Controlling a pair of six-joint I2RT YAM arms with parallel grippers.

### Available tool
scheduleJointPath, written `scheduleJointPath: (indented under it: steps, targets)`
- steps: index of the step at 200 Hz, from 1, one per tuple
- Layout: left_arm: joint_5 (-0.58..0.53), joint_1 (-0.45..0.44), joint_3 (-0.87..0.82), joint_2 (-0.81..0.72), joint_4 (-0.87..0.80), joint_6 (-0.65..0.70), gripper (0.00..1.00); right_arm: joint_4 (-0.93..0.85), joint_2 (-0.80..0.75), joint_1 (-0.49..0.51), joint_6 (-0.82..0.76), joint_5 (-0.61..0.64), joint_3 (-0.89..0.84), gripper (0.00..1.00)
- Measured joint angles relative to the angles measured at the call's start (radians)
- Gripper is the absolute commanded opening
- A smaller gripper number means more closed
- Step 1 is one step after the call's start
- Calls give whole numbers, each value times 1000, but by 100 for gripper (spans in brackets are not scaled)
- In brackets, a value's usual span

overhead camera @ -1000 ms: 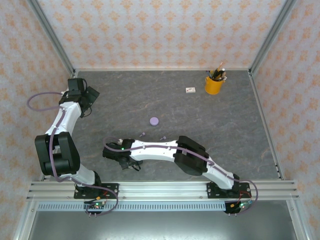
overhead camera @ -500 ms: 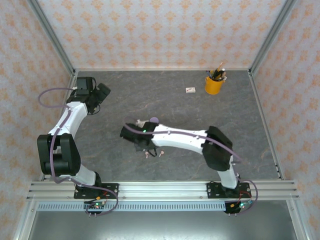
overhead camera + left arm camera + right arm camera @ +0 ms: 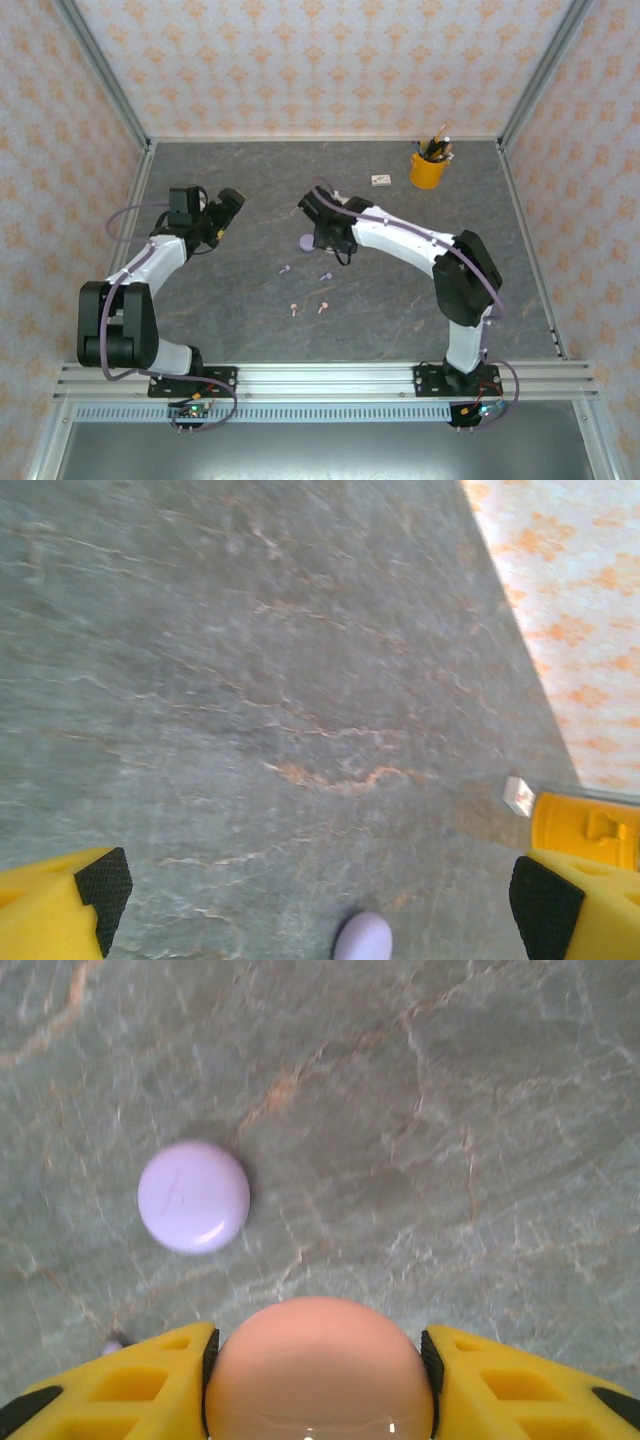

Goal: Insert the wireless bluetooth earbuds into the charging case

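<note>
Four tiny stemmed earbuds lie loose on the grey, veined table [image 3: 480, 260]: two lilac earbuds [image 3: 285, 268] and, nearer to the arm bases, two pink earbuds [image 3: 293, 308]. There are two round cases. The smooth lilac case [image 3: 193, 1196] lies flat on the table, and the right gripper [image 3: 320, 1350] pinches the glossy pink case [image 3: 320, 1375]. The left gripper [image 3: 325, 895] is spread wide, holding nothing. Far behind stand one yellow cup [image 3: 428, 170] with pencils and one small box [image 3: 380, 180].

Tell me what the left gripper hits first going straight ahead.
I can't say for sure. The lilac case lies ahead between the left gripper's open fingers, but height is unclear, so it might not be what gets hit first.
</note>
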Motion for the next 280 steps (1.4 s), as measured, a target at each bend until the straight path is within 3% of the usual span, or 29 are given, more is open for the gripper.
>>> scheduleJointPath:
  steps: [66,101,159,216,280]
  targets:
    - [56,-184,-108,-8,279,-20,99,114,0,-133,48,-135,-2,49]
    - [55,-226,-200,-22,401,5,97,145,0,-165,84,-188,-3,49]
    - [50,-314,-259,-23,529,77,95,187,1,-177,160,-270,-9,49]
    - [47,-381,-258,-20,601,133,86,269,6,-177,267,-354,-21,49]
    - [35,-425,-249,109,743,124,75,321,10,-177,350,-401,-30,50]
